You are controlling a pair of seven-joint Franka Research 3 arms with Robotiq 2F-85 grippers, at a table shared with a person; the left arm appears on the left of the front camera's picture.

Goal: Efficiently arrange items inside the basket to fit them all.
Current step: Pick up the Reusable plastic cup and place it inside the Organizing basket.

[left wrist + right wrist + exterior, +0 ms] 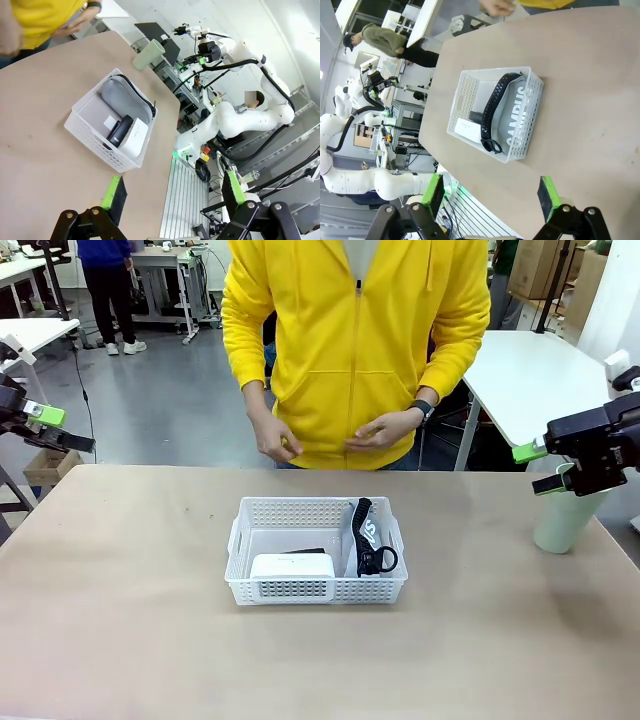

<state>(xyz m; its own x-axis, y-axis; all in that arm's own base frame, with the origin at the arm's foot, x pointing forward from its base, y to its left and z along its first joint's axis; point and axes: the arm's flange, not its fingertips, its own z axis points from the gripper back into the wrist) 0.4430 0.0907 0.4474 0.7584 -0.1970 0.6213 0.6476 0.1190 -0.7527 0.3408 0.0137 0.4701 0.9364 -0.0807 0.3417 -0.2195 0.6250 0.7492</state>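
Now both grippers hang wide open and empty, each off to its own side of the table. The basket [95,137] lies well ahead of the left gripper [172,192] and its spread jaws, and as far beyond the right gripper [490,192]. Inside, the grey CAMPUS pouch [517,120] stands on edge along the wall nearer the right gripper. The white device [135,137] and the dark stapler [120,131] just beside it sit at the end nearest the left gripper. The pale green cup [565,520] stands outside the basket, just below the right jaws in the front view.
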